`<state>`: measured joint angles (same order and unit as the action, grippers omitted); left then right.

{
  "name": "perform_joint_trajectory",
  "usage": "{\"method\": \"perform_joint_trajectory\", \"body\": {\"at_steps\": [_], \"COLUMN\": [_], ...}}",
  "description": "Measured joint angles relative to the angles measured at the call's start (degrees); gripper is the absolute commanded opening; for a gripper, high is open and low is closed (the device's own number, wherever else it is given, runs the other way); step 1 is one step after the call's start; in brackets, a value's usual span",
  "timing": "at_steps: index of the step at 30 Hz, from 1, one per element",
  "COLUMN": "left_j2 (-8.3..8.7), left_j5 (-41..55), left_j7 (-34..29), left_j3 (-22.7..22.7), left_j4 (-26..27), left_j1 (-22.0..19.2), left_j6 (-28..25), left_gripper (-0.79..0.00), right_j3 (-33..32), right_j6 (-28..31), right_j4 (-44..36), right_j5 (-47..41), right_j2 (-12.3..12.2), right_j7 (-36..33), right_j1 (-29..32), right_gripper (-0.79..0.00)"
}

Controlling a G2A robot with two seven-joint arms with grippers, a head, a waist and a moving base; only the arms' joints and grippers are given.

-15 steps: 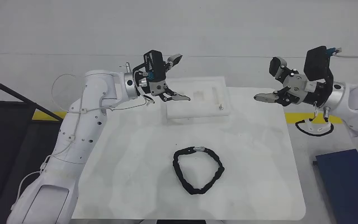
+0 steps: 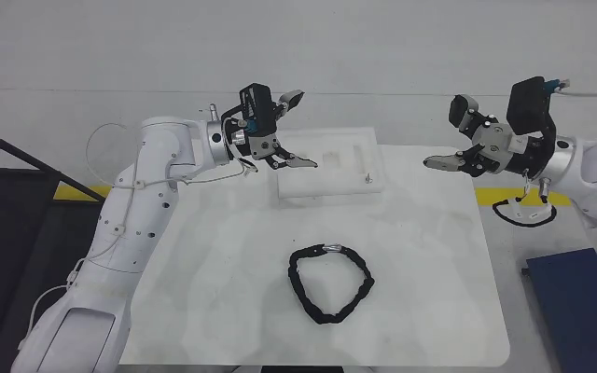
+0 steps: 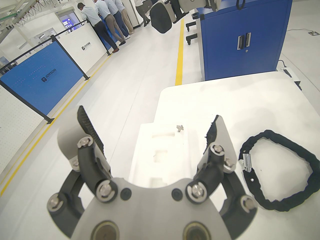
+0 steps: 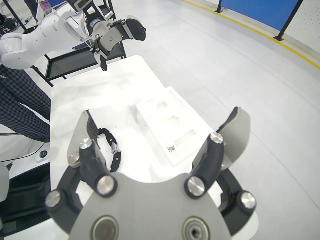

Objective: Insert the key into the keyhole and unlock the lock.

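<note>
Entry: one white foam tray (image 2: 326, 154), cut with three rectangular recesses, was recorded on the white table (image 2: 215, 280) and was taken as the reference for all positions. Key (image 2: 370, 175): small and silver, it was found standing in the tray's top face at the right-hand corner nearest the robot, just beside the end recess, and was touched by neither gripper; it was also noted in the left wrist view (image 3: 179, 127) and the right wrist view (image 4: 171, 148). Chain lock (image 2: 329, 283): sleeved in black fabric and closed into a loop, it was laid flat on the table on the robot's side of the tray and apart from it, with its silver cylinder (image 2: 332, 249) turned toward the tray. Left gripper (image 2: 297, 131): it was held in the air over the tray's left end, with its jaws spread wide and nothing between them, as was confirmed by its own wrist view (image 3: 150, 126). Right gripper (image 2: 451, 135): it was held well to the right of the tray, above the table's far right corner, likewise spread wide and empty (image 4: 162, 121).
</note>
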<state>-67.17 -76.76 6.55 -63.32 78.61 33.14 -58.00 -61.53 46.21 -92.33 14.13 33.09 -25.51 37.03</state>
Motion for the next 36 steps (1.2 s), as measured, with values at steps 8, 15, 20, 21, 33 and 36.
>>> {"method": "perform_joint_trajectory", "body": {"at_steps": [8,15,20,21,33,36], "left_j2": [0.00,0.00,0.00,0.00,0.00,0.00], "left_j5": [0.0,0.0,0.0,0.0,0.0,0.0], "left_j7": [0.0,0.0,0.0,0.0,0.0,0.0], "left_j3": [0.0,0.0,0.0,0.0,0.0,0.0], "left_j4": [0.0,0.0,0.0,0.0,0.0,0.0], "left_j1": [0.0,0.0,0.0,0.0,0.0,0.0], "left_j6": [0.0,0.0,0.0,0.0,0.0,0.0], "left_gripper": [0.000,0.000,0.000,0.000,0.000,0.000], "right_j3": [3.1,10.2,16.0,17.0,28.3,30.0], "right_j6": [-8.6,-25.3,-36.3,-37.8,-53.2,-54.6], "right_j4": [-1.3,-3.6,-3.0,-2.5,7.1,9.6], "right_j5": [5.4,7.7,7.9,7.9,8.9,8.4], "right_j2": [1.2,4.0,7.2,7.8,16.6,18.6], "right_j7": [-0.3,-7.8,-11.2,-11.4,-16.0,-17.1], "right_j1": [2.5,1.3,-1.3,-1.8,-9.7,-11.4], "right_gripper": [0.000,0.000,0.000,0.000,0.000,0.000]}}
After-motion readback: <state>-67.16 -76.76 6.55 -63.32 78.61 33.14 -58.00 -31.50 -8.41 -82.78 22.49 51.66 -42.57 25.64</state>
